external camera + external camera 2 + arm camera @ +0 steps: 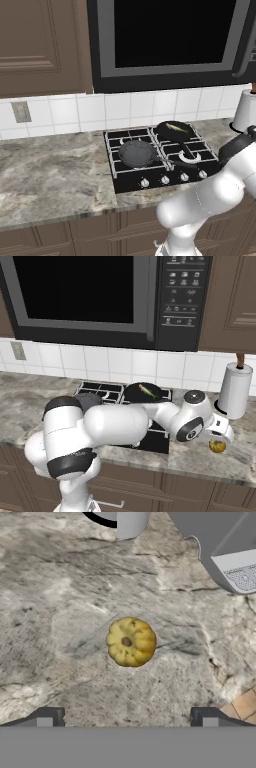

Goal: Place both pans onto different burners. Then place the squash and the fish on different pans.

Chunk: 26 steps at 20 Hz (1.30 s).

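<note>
Two dark pans sit on the black hob (127,185). One pan (135,153) lies empty on the front left burner. The other pan (174,131) rests on the rear right burner and holds an elongated yellow-green thing, apparently the fish (147,390). The squash (131,642) is round, yellow and ribbed, and lies on the marble counter right of the hob, also seen as a yellow squash (217,446). My gripper (127,718) hangs open straight above it, fingers wide apart and nothing between them; in the right base view the gripper (219,439) hovers just over the squash.
A paper towel roll (234,391) stands at the back right, close behind the squash; its holder's base (125,522) shows ahead of the hand. A microwave (100,296) hangs over the hob. The counter's front edge (215,472) runs near the squash.
</note>
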### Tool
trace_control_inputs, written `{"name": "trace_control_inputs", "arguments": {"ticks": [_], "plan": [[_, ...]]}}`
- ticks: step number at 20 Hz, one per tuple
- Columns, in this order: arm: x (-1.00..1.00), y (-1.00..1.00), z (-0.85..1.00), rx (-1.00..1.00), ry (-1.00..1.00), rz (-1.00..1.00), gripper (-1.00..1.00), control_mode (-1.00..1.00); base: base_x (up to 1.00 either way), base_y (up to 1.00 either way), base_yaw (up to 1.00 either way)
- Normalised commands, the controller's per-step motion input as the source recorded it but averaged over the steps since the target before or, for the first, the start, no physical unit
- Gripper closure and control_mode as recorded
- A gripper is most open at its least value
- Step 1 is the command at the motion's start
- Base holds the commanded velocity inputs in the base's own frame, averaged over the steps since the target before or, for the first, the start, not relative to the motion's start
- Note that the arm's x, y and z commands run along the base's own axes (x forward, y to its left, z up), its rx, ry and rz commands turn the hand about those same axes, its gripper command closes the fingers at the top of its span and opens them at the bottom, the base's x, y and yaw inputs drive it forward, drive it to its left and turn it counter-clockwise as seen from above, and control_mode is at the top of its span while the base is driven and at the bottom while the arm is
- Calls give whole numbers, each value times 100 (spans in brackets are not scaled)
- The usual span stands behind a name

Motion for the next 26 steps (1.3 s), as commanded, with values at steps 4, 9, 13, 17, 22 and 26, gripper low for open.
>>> {"name": "trace_control_inputs", "arguments": {"ticks": [4,9,13,17,22,26], "plan": [[0,-15,-24,0,0,0,-100,-100,0,0,0],[7,-12,-17,1,0,0,-100,-100,0,0,0],[14,-7,-3,3,0,0,-100,-100,0,0,0],[15,-6,0,3,0,-1,-100,-100,0,0,0],[17,-5,-8,1,0,-1,-100,-100,0,0,0],[20,-7,-16,0,0,0,-100,-100,0,0,0]]}}
